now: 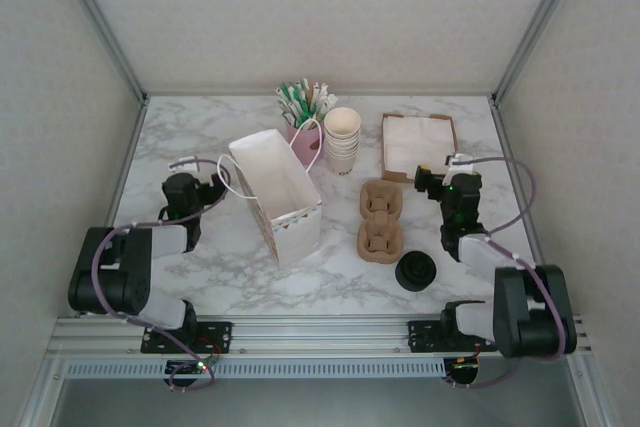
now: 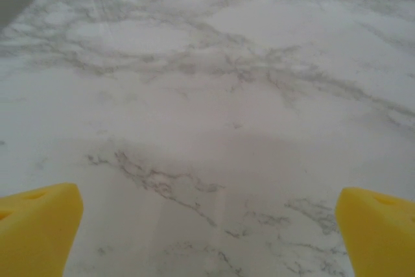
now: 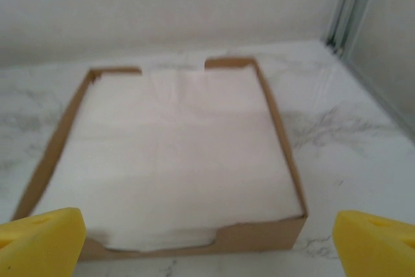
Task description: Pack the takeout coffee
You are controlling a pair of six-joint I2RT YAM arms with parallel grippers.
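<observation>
The takeout coffee is out of view. A stack of cream cups point(image 1: 341, 142) stands at the back middle, and a pile of black lids point(image 1: 416, 271) lies at the front right. A white paper bag point(image 1: 277, 197) stands open left of centre. My left gripper point(image 1: 200, 179) sits low just left of the bag, open over bare marble point(image 2: 207, 225), its yellow fingertips point(image 2: 39, 225) wide apart. My right gripper point(image 1: 432, 178) is open too, just in front of the napkin box point(image 1: 417, 145), which faces it point(image 3: 207, 238) with nothing between the fingertips point(image 3: 376, 241).
Brown cardboard cup carriers point(image 1: 380, 219) lie between the bag and the lids. A pink holder of green and white stirrers point(image 1: 305, 117) stands beside the cup stack. The napkin box point(image 3: 175, 160) holds white napkins. Walls close the table's left, back and right.
</observation>
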